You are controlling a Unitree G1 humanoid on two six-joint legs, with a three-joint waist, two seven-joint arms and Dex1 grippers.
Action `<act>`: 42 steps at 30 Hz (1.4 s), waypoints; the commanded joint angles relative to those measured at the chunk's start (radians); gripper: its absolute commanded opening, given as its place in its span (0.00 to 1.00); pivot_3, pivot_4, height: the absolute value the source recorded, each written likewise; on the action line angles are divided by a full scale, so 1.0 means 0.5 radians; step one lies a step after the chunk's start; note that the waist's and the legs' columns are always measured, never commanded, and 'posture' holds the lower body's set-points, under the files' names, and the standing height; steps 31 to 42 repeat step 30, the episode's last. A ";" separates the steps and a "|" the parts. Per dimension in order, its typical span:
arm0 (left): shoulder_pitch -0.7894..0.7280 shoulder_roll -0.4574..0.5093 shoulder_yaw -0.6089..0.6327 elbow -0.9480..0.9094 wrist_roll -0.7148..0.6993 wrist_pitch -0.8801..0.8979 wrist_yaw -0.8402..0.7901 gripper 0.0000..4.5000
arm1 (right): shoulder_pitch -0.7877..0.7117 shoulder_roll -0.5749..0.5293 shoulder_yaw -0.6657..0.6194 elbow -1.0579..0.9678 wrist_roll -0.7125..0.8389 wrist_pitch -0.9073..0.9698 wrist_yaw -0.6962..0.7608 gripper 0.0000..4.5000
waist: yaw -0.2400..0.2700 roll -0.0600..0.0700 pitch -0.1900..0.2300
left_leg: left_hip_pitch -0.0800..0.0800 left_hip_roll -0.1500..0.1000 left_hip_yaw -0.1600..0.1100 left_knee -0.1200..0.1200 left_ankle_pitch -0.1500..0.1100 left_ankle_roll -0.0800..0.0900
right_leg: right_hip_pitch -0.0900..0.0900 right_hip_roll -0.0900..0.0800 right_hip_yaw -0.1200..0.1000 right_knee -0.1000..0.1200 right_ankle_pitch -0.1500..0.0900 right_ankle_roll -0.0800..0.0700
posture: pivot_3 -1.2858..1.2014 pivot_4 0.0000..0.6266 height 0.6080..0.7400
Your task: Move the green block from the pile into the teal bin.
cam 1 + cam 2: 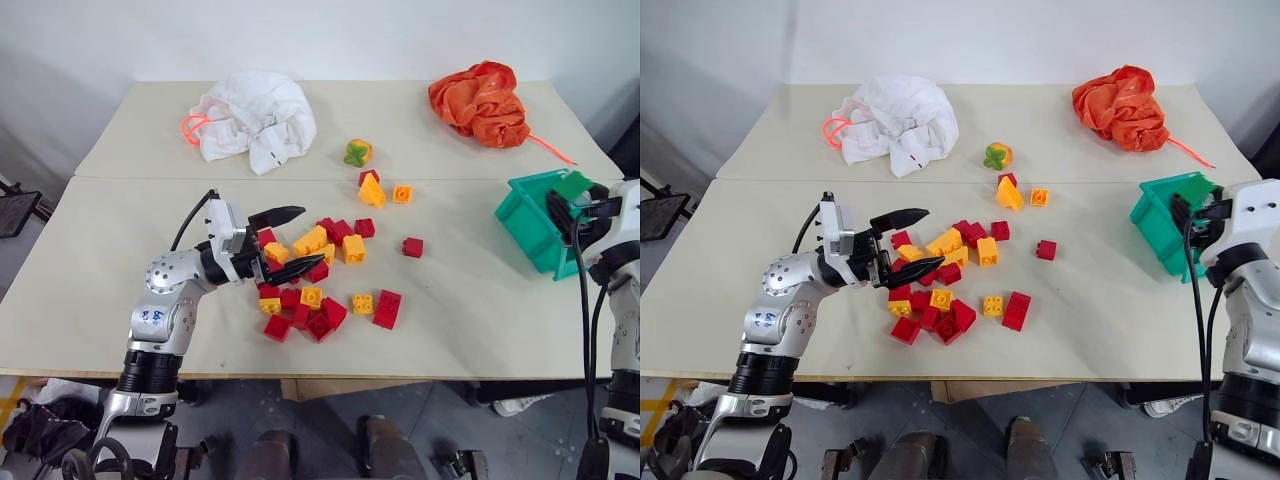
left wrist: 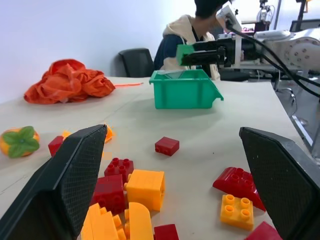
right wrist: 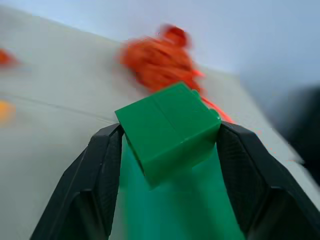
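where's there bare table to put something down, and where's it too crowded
Bare table lies between the pile and the teal bin, and at the back between the white cloth and the orange cloth bundle, apart from one small green-and-orange toy. The front left corner is bare too. The middle is crowded with bricks.

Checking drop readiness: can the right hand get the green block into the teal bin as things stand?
Probably yes: the right hand holds the green block right above the teal bin, nothing between.
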 commanded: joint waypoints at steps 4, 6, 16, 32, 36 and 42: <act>-0.029 0.020 0.014 0.042 0.010 -0.085 -0.052 1.00 | -0.257 -0.130 0.019 0.452 -0.106 -0.034 -0.185 0.54 | -0.009 0.000 0.000 | 0.000 0.001 0.000 0.001 0.000 0.001 | 0.000 0.000 0.001 0.000 0.000 0.000 | 0.52 0.24 1.00; -0.022 0.029 0.022 0.038 0.008 -0.090 -0.051 1.00 | -0.291 -0.117 0.020 0.449 -0.047 -0.116 -0.100 0.77 | -0.013 0.000 0.000 | 0.000 0.001 0.000 0.001 0.000 0.001 | 0.000 0.000 0.001 0.000 0.000 0.000 | 0.52 0.24 1.00; 0.091 0.208 0.138 0.154 0.147 -0.237 0.042 1.00 | 0.005 -0.086 0.013 -0.075 0.563 -0.182 0.798 0.99 | -0.025 0.000 0.000 | 0.000 0.001 -0.001 0.000 0.000 0.001 | 0.001 0.000 0.000 0.000 0.000 0.000 | 0.52 0.24 1.00; 0.488 0.552 0.394 0.232 0.248 -0.456 0.082 1.00 | 0.748 -0.144 0.382 -0.535 0.552 -0.268 1.404 0.99 | 0.007 0.000 0.000 | 0.001 0.000 -0.003 0.004 -0.001 0.003 | 0.005 -0.005 -0.001 -0.013 0.002 0.002 | 0.52 0.24 1.00; 0.488 0.552 0.394 0.232 0.248 -0.456 0.082 1.00 | 0.748 -0.144 0.382 -0.535 0.552 -0.268 1.404 0.99 | 0.007 0.000 0.000 | 0.001 0.000 -0.003 0.004 -0.001 0.003 | 0.005 -0.005 -0.001 -0.013 0.002 0.002 | 0.52 0.24 1.00; 0.488 0.552 0.394 0.232 0.248 -0.456 0.082 1.00 | 0.748 -0.144 0.382 -0.535 0.552 -0.268 1.404 0.99 | 0.007 0.000 0.000 | 0.001 0.000 -0.003 0.004 -0.001 0.003 | 0.005 -0.005 -0.001 -0.013 0.002 0.002 | 0.52 0.24 1.00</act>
